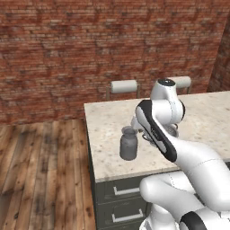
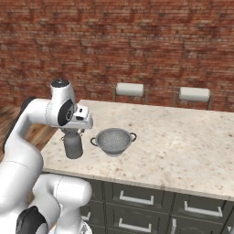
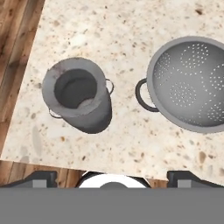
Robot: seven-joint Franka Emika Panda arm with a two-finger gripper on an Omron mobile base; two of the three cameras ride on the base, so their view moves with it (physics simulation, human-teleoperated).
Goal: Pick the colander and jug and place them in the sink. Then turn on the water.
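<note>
- Two vessels stand on the bench (image 1: 108, 119) in the left base view: the jug (image 1: 129, 143) upright near the front edge, the colander mostly hidden behind the arm.
- Right base view: the jaws hang just above the jug (image 2: 72, 145); the colander (image 2: 113, 140) sits beside it, apart, further from the bench (image 2: 183, 146) corner.
- Hand view: the jaws are spread wide, empty, above the bench (image 3: 109, 39); the jug (image 3: 78, 94) lies ahead of them to the left, the colander (image 3: 192, 83) to the right.

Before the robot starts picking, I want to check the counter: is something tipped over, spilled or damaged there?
Nothing stands out. The jug stands upright near the counter's corner, and the colander sits level beside it, apart from it. No spill or damage shows. The open hand hovers above them, holding nothing.
</note>
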